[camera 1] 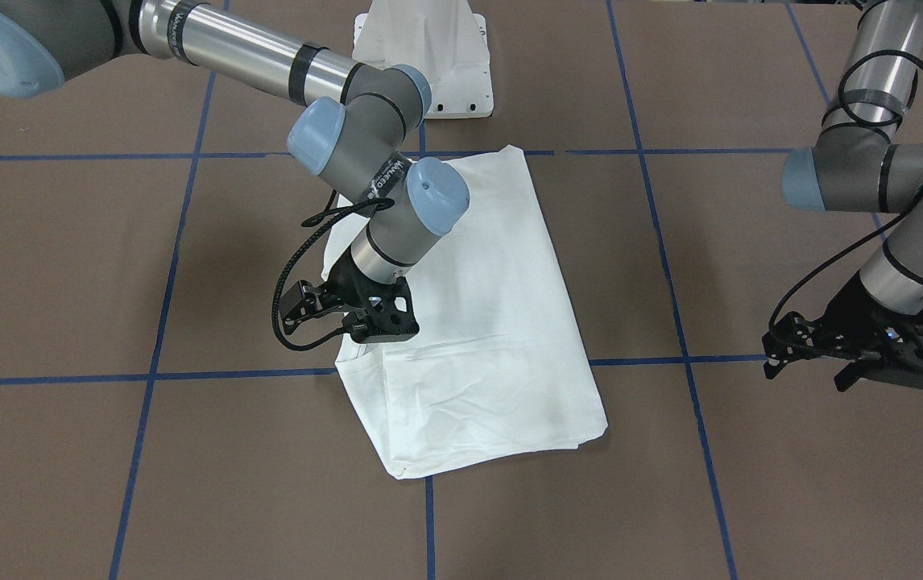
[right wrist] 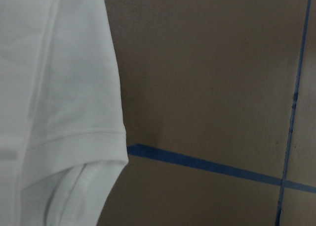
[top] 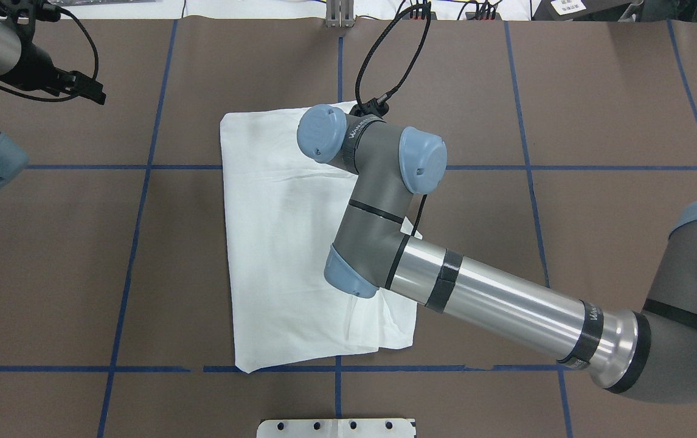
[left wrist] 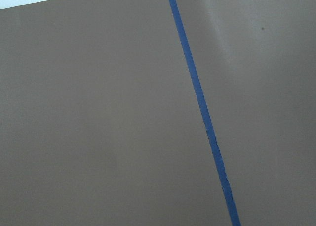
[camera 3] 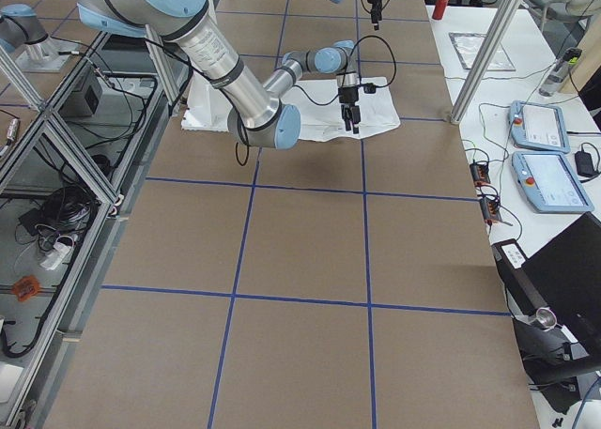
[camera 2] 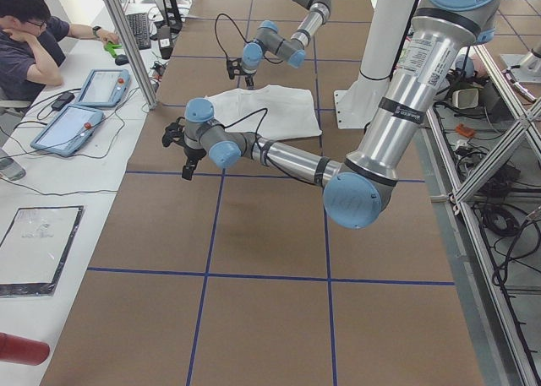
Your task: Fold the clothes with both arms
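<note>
Shirt (camera 1: 502, 322), folded into a white oblong, lies flat at the middle of the table (camera 1: 107, 266). At the shirt's edge on the robot's right, toward the far end, is the right gripper (camera 1: 373, 322); its jaws are wide open. Well apart, over bare table, hangs the left gripper (camera 1: 860, 366), jaws likewise wide open

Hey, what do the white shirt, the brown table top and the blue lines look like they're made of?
Shirt: soft matte fabric, likely cotton knit; it creases and has a stitched hem.
Table top: matte brown sheet, perhaps paper or board.
Blue lines: probably tape, with ragged edges.
</note>
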`<state>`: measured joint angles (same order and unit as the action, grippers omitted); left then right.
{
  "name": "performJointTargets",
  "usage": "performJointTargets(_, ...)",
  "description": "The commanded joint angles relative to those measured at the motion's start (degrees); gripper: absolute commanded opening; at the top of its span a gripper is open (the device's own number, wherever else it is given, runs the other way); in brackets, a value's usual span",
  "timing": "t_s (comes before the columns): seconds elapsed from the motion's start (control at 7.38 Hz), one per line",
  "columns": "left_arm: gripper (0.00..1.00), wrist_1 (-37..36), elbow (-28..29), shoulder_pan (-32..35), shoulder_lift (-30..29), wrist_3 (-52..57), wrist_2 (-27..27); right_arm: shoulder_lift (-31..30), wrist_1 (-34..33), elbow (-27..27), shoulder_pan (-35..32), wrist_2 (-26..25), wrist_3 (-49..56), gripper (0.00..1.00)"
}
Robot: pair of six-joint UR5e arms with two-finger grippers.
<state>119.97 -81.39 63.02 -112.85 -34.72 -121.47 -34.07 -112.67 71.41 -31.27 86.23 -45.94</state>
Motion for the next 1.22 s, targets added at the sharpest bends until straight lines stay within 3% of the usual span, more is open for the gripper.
performJointTargets(0.0,1.0,0.0,0.0,0.0,0.0,0.0,-0.08,-0.03,0.44,6.34,0.06,6.55,-7.62,1.0)
performJointTargets(0.41,1.0,0.0,0.0,0.0,0.44,0.0,-0.08,-0.47,3.95,7.87,7.87,6.15,-24.95,1.0)
performJointTargets(1.08,1.0,0.09,-0.09,0.0,0.62,0.0,-0.08,-0.82,-3.14,8.48,12.28,3.52,-27.45,1.0)
